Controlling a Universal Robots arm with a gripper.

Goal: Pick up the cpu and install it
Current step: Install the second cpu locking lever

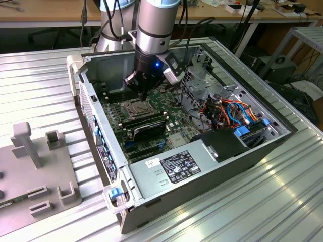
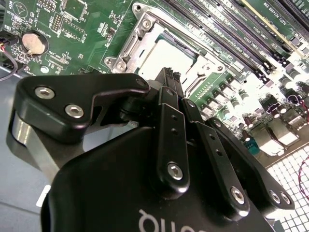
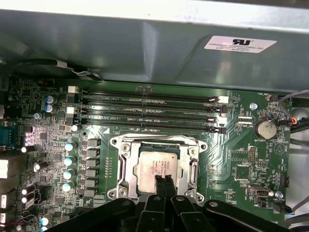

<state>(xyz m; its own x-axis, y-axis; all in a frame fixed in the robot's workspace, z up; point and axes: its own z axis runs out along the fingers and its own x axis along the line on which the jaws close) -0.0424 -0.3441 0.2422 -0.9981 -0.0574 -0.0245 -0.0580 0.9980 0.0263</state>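
Grey fixture (image 1: 35,174) on the counter (image 1: 45,101) at exterior view's left holds no chip. Cpu (image 3: 157,166) already sits in the socket frame (image 3: 126,162), so pick & place look done. Pincer (image 3: 163,180) just above it, fingertips together, gripping nothing; frame apparently not yet latched.

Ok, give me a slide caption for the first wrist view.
End effector shut over the cpu seated in the motherboard socket.

We see our arm (image 1: 154,22) as a silver-grey cylinder ending in a black wrist with a small blue light. Our gripper (image 2: 172,79) is glossy black, its linked fingers (image 2: 170,140) studded with silver screws.
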